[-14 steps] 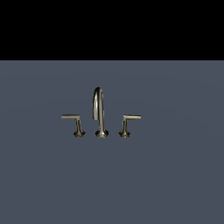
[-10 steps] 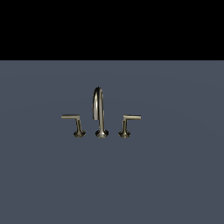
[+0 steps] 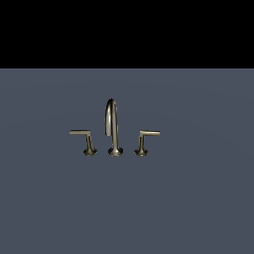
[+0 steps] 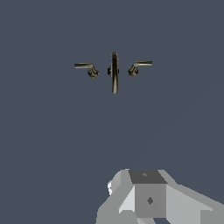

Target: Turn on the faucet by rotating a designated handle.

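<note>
The faucet (image 3: 115,130) stands on a flat grey-blue surface, with a tall arched spout in the middle. The handle (image 3: 80,132) is on the exterior view's left; its thin bar reaches leftward from a flared post. In the wrist view the faucet (image 4: 114,74) appears from above and far off, with the handle (image 4: 84,66) beside the spout. No gripper fingers show in either view. Only a grey-white blocky part of the arm (image 4: 148,199) sits at the edge of the wrist view, well away from the faucet.
A mirror-twin handle (image 3: 149,133) with its bar pointing right stands on the exterior view's right of the spout, and it also shows in the wrist view as the twin handle (image 4: 142,64). The grey-blue surface (image 3: 198,208) spreads wide around the set.
</note>
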Controlling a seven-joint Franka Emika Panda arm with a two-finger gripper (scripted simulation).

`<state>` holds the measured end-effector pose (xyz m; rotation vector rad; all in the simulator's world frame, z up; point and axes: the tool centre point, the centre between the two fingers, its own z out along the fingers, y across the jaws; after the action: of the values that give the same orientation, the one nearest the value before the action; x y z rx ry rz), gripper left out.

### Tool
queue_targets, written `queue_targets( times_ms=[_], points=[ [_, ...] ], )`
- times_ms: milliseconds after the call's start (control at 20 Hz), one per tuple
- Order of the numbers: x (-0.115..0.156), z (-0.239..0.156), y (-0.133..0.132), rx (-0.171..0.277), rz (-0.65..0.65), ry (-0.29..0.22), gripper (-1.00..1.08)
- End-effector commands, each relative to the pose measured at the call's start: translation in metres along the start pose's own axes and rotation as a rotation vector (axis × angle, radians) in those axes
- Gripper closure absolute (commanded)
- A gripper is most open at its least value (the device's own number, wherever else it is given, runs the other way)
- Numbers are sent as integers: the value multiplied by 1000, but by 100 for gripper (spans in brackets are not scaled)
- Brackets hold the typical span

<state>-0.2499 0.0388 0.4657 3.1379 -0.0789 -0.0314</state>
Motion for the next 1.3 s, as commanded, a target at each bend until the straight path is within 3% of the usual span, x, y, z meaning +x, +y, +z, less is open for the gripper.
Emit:
queue_targets(
  times_ms=[0,1250],
  points=[
    [2,8,-6,0,33,0,108],
    [59,132,-99,11,547,2,108]
  ],
)
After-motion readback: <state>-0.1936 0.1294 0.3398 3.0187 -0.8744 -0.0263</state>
